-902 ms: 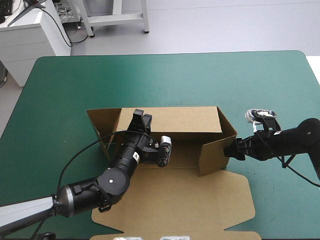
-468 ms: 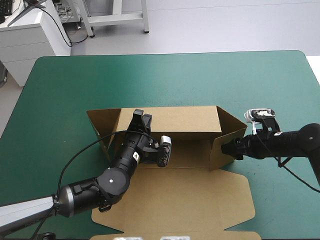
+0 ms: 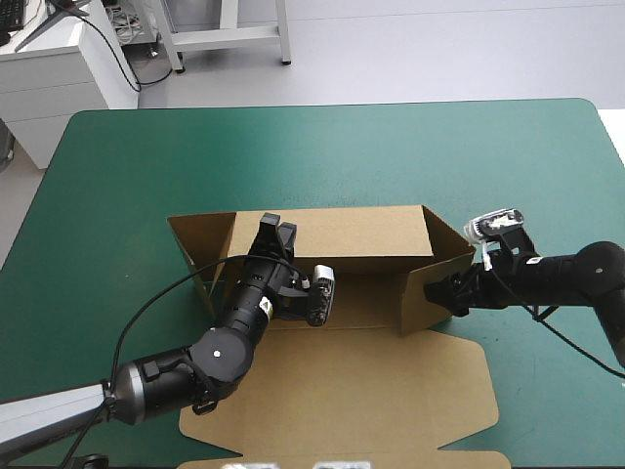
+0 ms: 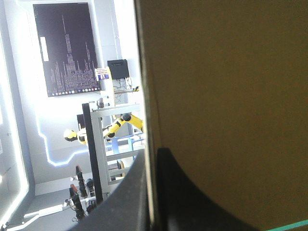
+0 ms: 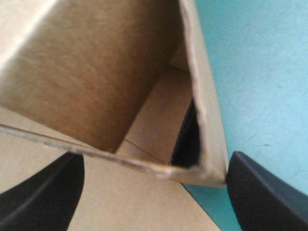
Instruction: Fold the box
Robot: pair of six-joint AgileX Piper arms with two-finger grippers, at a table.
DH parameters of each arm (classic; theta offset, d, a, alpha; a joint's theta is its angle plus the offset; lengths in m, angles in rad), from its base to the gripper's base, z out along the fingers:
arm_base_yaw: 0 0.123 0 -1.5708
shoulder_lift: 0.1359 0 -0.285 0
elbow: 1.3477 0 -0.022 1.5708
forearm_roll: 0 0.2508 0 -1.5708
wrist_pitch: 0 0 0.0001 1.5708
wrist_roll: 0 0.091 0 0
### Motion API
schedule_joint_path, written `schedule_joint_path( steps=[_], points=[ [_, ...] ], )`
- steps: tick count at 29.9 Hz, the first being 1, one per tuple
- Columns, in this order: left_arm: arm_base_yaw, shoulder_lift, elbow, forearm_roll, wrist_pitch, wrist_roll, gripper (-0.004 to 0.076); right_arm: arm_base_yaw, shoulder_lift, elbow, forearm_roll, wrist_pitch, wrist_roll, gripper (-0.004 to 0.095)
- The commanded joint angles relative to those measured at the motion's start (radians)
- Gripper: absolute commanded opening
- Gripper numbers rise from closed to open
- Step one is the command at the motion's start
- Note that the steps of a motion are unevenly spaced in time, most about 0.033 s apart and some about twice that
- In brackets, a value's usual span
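The teal-green table carries only the brown box, which sits a little nearer the robot than the middle and is half made up. Its biggest piece, the lid, lies flat toward the near edge, a matte sheet with notched corners and crisp creases. Beyond it the back wall stands upright, a long plain rectangle. I'd say it stands because the left gripper is clamped over its top edge; in the left wrist view the black fingers sit on either side of the board with barely a gap. At the right end a flap is swung inward at an angle, and its raw edge shows the corrugated fluting. The right gripper is at that flap's corner, its textured fingers spread wide and gripping nothing, with the corner poking between them. It looks placed to nudge the flap square to the back wall so that end can be tucked.
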Motion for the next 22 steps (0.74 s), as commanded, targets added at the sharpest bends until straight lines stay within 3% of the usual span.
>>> schedule_joint_path(
  steps=[1,7,22],
  points=[
    [-0.005,-0.028,-0.023,0.050,0.015,0.001,-0.0008,0.071,-0.024,-0.027,0.051,-0.030,-0.018,0.0738],
    [-0.005,-0.028,-0.023,0.050,0.015,0.001,-0.0008,0.180,-0.067,-0.022,0.034,-0.124,0.071,0.0738],
    [-0.005,-0.028,-0.023,0.050,-0.001,-0.012,-0.0008,0.403,-0.170,0.170,-0.107,-0.552,0.274,0.0738]
  ],
)
